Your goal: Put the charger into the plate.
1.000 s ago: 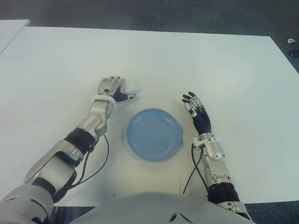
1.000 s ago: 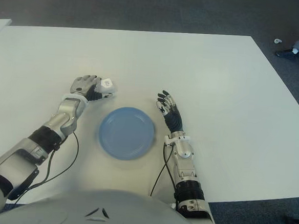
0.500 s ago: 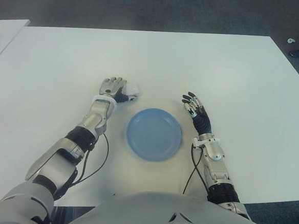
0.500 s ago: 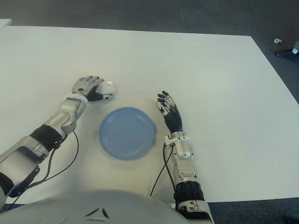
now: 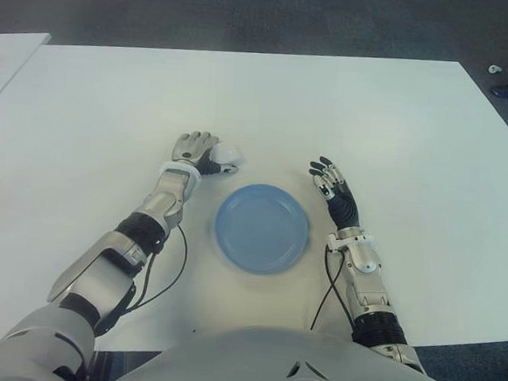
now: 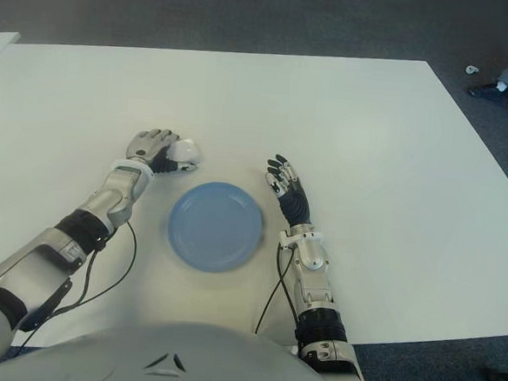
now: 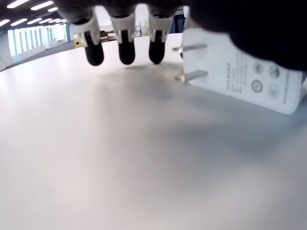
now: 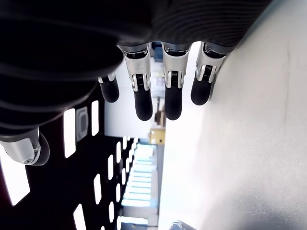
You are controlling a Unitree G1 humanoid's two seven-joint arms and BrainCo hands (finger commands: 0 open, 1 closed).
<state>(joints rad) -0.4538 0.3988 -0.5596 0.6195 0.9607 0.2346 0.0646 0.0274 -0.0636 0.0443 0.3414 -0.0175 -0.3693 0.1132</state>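
Even overhead light, soft shadows; wrist views blurred close-up

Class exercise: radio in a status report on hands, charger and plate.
Left hand at charger, grasp unconfirmed. Right hand open, idle right of plate. Plate empty, path clear.

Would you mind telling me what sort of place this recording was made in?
Probably an open-plan office or lab: a large white table on grey carpet, and rows of ceiling strip lights in the left wrist view.
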